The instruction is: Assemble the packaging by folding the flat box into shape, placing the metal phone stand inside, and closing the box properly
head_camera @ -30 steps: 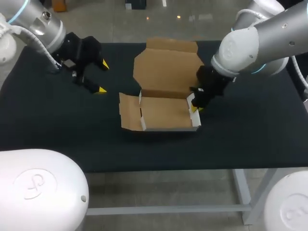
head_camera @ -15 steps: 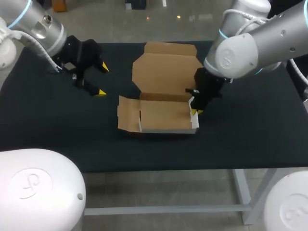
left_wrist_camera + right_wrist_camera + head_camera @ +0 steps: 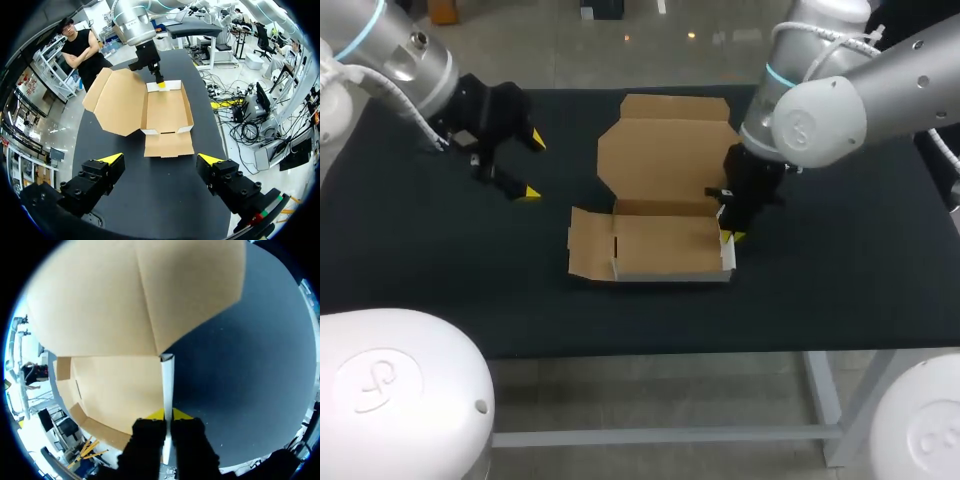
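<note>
Box (image 3: 665, 170): matt brown cardboard, white outer face. Counter (image 3: 440, 270): matt black. Right tool (image 3: 169, 415) tips: smooth yellow, plastic-looking.

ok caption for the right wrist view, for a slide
Right tool pinching the side wall of the box, lid open beyond.

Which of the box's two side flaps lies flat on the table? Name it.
The side flap toward the left gripper lies flat on the table, untouched. The opposite side flap stands upright, pinched by the right gripper.
</note>
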`<state>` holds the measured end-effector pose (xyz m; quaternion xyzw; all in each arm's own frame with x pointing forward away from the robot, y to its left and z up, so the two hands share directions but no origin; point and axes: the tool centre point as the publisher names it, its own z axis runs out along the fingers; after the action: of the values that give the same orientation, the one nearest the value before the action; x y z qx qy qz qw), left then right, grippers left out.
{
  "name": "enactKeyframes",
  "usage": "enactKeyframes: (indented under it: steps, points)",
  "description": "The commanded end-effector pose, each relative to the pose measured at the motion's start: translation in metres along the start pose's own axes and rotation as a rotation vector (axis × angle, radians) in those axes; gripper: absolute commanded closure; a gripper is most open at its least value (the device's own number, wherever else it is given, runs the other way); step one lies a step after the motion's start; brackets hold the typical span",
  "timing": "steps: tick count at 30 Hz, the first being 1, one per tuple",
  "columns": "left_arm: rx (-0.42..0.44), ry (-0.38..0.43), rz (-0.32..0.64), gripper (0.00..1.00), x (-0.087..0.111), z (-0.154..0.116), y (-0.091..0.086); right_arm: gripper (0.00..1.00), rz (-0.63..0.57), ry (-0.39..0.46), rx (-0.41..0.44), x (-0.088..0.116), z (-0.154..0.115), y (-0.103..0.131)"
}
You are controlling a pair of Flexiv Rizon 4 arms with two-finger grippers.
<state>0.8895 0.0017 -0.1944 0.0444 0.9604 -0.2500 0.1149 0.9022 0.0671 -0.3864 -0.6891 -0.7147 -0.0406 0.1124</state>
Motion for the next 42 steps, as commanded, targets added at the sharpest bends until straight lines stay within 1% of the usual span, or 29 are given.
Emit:
enactKeyframes:
  steps: [1, 8, 17, 22, 28, 37, 42]
  points:
    - [-0.006, 0.001, 0.000, 0.00, 0.001, -0.001, -0.001, 1.00, 0.026, -0.113, 0.005, 0.014, 0.002, 0.001]
    - [-0.006, 0.001, 0.000, 0.00, 0.001, -0.001, -0.001, 1.00, 0.024, -0.149, 0.003, 0.014, 0.003, -0.011]
    - [-0.006, 0.001, 0.000, 0.00, 0.001, -0.001, -0.001, 1.00, 0.040, -0.150, 0.018, 0.008, 0.011, -0.016]
    - [-0.006, 0.001, 0.000, 0.00, 0.001, -0.001, -0.001, 1.00, 0.040, -0.145, 0.024, 0.005, 0.013, -0.014]
    - [-0.006, 0.001, 0.000, 0.00, 0.001, -0.001, -0.001, 1.00, -0.005, -0.117, 0.035, 0.004, 0.012, -0.010]
    - [-0.006, 0.001, 0.000, 0.00, 0.001, -0.001, -0.001, 1.00, -0.031, -0.124, 0.087, 0.000, 0.017, -0.002]
    - [-0.006, 0.001, 0.000, 0.00, 0.001, -0.001, -0.001, 1.00, -0.036, -0.130, 0.098, 0.000, 0.019, 0.001]
